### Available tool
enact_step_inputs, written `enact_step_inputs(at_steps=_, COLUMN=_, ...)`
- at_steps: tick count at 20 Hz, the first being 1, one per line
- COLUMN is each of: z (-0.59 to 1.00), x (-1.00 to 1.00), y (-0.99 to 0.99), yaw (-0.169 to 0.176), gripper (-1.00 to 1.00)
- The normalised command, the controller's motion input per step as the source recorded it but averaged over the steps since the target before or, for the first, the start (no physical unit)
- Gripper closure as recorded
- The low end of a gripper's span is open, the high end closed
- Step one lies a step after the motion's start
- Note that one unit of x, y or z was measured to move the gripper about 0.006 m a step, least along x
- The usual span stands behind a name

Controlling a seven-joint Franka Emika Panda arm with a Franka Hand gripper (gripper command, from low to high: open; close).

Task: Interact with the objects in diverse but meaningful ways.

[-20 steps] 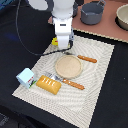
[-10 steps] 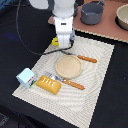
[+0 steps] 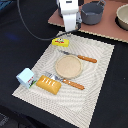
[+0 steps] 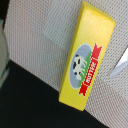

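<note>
The yellow box with a red label lies flat on the striped placemat, near its far edge. It fills the wrist view, where the yellow box shows a cow picture on its label. My gripper hangs just above and beside the box, and its fingers do not show clearly in either view. The golden-brown bread loaf and the pale blue-and-white milk carton sit at the mat's near corner on the exterior view's left. The cheese wedge is out of view.
A round tan plate sits mid-mat between an orange-handled knife and an orange-handled fork. A grey pot and another pot stand on the brown board behind the arm. A cable loops over the black table.
The arm appears to have risen slightly from the yellow box. The box and the other items have not moved.
</note>
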Motion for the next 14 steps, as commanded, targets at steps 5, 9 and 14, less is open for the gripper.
enact_step_inputs(at_steps=5, z=0.38, x=0.61, y=-0.33, yaw=-0.050, gripper=-1.00)
enact_step_inputs(at_steps=9, z=0.34, x=0.63, y=-0.53, yaw=-0.049, gripper=-1.00)
enact_step_inputs(at_steps=14, z=0.29, x=0.60, y=-0.62, yaw=-0.050, gripper=-1.00)
